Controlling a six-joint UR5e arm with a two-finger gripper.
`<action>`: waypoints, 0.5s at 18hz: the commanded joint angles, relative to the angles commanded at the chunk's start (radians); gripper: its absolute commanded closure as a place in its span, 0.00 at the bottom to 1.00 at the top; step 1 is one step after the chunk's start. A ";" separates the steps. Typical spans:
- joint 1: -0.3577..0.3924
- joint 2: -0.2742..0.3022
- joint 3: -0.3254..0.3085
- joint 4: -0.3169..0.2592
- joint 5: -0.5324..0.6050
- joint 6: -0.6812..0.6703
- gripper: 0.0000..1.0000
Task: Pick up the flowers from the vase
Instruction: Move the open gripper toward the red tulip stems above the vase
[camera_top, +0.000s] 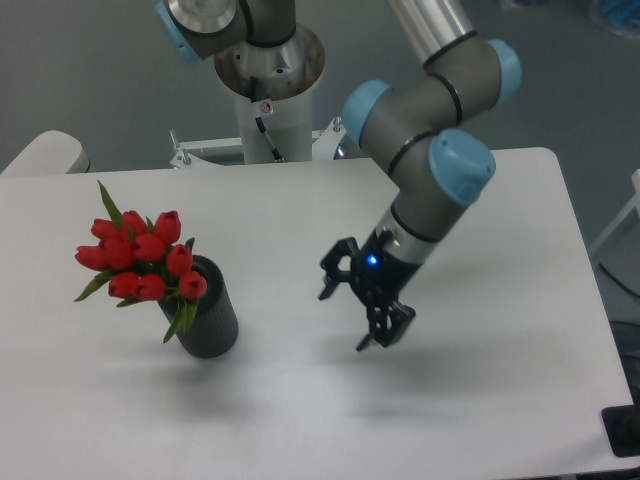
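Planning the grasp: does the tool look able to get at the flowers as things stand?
Probably yes: only bare table lies between the open tool and the flowers, which stand clear above the vase.

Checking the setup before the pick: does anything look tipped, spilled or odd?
Nothing stands out. The flowers sit in the vase on the table, nothing spilled; the open end effector is well clear.
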 joint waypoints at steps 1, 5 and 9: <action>0.000 0.032 -0.028 0.000 -0.003 0.000 0.00; -0.017 0.126 -0.106 0.000 -0.081 0.000 0.00; -0.038 0.204 -0.164 -0.005 -0.182 -0.021 0.00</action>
